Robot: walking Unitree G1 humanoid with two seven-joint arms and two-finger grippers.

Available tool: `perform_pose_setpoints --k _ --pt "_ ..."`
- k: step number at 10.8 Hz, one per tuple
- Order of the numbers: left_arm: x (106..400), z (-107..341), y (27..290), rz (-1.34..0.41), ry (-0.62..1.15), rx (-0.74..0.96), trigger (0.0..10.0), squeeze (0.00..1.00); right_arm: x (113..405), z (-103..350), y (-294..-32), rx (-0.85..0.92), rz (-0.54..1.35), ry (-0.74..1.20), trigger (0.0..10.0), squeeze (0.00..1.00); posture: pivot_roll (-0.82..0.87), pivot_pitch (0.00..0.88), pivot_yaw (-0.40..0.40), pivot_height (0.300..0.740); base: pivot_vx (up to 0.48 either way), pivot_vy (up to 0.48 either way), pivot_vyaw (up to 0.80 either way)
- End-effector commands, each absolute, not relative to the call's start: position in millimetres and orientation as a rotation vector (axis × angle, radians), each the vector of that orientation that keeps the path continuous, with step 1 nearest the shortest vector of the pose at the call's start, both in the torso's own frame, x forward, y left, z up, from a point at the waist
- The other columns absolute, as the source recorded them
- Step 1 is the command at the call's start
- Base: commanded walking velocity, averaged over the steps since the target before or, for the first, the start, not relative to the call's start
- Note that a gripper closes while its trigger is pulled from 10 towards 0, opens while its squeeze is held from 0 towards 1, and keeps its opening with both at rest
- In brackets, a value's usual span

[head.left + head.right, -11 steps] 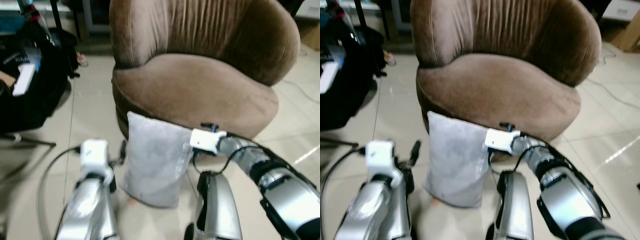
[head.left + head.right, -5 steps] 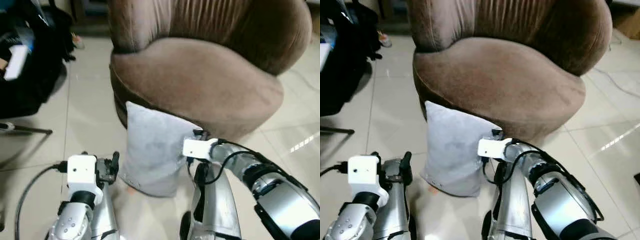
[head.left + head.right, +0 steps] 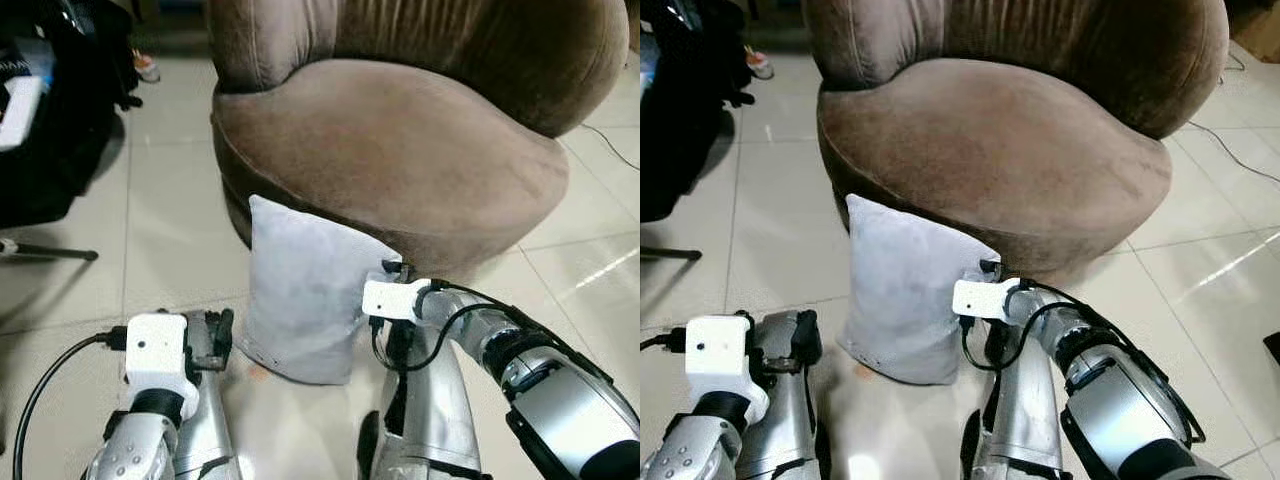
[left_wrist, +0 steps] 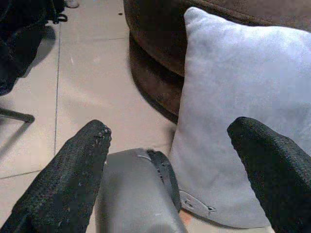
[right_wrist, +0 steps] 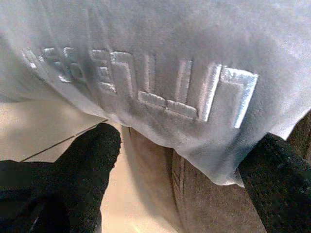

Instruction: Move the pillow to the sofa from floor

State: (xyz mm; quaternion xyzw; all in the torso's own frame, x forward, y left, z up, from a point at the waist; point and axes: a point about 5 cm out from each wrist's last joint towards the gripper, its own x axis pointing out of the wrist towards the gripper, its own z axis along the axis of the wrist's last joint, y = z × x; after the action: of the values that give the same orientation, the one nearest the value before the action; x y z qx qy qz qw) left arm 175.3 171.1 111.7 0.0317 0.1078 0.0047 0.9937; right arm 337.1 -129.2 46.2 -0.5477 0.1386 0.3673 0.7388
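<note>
the floor is pale glossy tile with thin grout lines, and light glints off it at the right side. a big brown velvet sofa, really a rounded tub chair with a pleated back and a broad domed seat, takes up the middle of the room ahead of the robot. off to the left a heap of black bags and gear sits on the tiles, with a thin dark leg or stand running along the floor beneath it. a thin cable trails over the tiles at the far right.

the pillow is light grey and stands upright on the floor, leaning against the front left of the sofa's base, its top corner touching the underside of the seat edge. raised stitched letters show on its face in the right wrist view, and a small tag sits near its bottom edge.

the right gripper is right up against the pillow's right edge where it meets the sofa, its two black fingers spread wide with the pillow's edge lying between them, not clamped. the left gripper hangs low at the pillow's left side, just short of it, jaws likewise wide apart with the pillow's lower left part ahead of them.
</note>
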Motion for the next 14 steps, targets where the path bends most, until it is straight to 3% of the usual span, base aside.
perform_pose_setpoints --k 1,7,14 --pt "172 116 167 0.007 0.212 0.060 10.0 0.00 332 40 -136 -1.156 0.785 0.341 0.0 0.00 0.16 0.218 -0.202 0.412 0.000 0.000 0.00" --pt "174 119 161 -0.006 0.211 0.057 10.0 0.00 331 38 -147 -1.018 0.743 0.405 0.0 0.00 0.15 0.225 -0.206 0.412 0.000 0.000 0.00" --pt "177 120 158 -0.017 0.211 0.054 10.0 0.00 333 41 -152 -0.988 0.717 0.407 0.0 0.00 0.12 0.241 -0.207 0.412 0.000 0.000 0.00"
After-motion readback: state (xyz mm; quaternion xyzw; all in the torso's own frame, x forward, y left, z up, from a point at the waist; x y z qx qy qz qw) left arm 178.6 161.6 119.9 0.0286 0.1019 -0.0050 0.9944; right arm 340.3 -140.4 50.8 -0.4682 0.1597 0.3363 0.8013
